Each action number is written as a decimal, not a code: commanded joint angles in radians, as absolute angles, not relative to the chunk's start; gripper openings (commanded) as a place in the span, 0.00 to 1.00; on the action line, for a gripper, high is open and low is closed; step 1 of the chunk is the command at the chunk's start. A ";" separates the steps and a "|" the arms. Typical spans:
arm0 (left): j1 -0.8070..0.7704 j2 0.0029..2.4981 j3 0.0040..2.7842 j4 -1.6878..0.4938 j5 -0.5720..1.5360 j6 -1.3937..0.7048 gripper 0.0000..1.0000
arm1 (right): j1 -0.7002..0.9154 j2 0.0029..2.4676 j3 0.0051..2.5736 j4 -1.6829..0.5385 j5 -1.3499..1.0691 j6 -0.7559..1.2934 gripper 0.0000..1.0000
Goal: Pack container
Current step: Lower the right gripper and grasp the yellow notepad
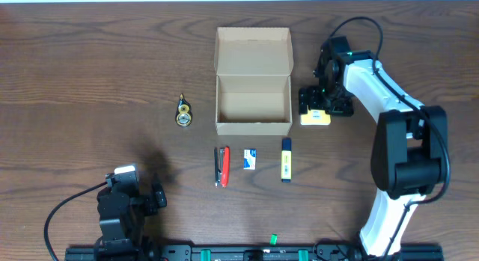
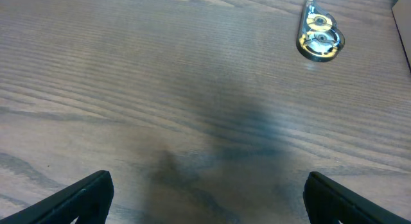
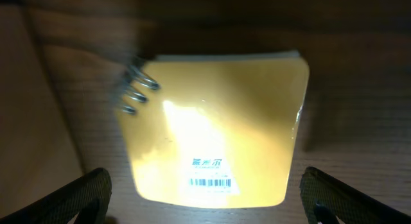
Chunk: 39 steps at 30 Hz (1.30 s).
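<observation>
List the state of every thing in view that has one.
cardboard box: upright on the table, lid flap open, empty.
yellow sticky-note pad: flat on table right of box, not gripped.
right gripper: open, fingers either side of the pad.
left gripper: open, holding nothing.
tape dispenser: lying left of box, untouched.
thin red tool and thin black tool: lying flat, untouched.
highlighter: lying flat, untouched.

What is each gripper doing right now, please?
Left gripper: open, holding nothing.
Right gripper: open over the yellow sticky-note pad, not clamped on it.
</observation>
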<state>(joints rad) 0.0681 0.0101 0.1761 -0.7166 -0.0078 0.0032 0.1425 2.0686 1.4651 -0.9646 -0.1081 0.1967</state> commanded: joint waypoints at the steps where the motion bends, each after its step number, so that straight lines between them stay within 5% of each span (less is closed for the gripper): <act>1: 0.065 0.004 0.160 -0.725 -0.019 0.000 0.95 | 0.144 2.086 1.477 -0.970 -0.101 0.182 0.94; 20: 0.065 0.004 0.160 -0.725 -0.019 0.000 0.96 | 0.145 2.129 1.477 -0.947 -0.101 0.178 0.91; 24: 0.065 0.004 0.160 -0.725 -0.019 0.000 0.95 | 0.145 2.129 1.477 -0.946 -0.101 0.178 0.82; 39: 0.065 0.004 0.160 -0.725 -0.019 0.000 0.95 | 0.145 2.128 1.480 -0.963 -0.091 0.147 0.77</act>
